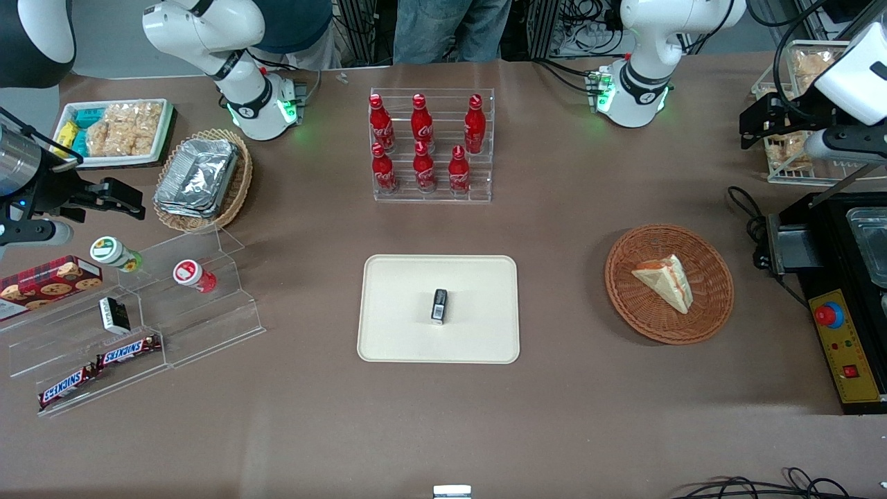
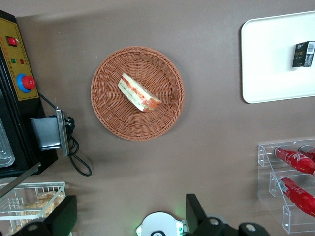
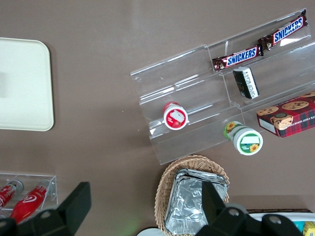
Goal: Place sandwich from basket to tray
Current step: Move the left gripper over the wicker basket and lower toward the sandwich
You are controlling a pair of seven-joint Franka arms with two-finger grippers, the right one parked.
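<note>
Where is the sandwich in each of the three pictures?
Front view: the sandwich lies in the basket, toward the working arm's end of the table.
Left wrist view: the sandwich lies mid-basket; the open tool is high above the table.
Right wrist view: not in it.
Shared landmark: the tray, in all three.

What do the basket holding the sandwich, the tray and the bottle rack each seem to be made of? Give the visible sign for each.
The basket looks like woven wicker, reddish-brown and matte: the ringed weave shows. The tray seems to be moulded plastic, cream with a smooth, dull surface and rounded corners. The bottle rack is probably clear acrylic: the table shows through it and its edges glint. The gripper hangs above the working arm's end of the table.
</note>
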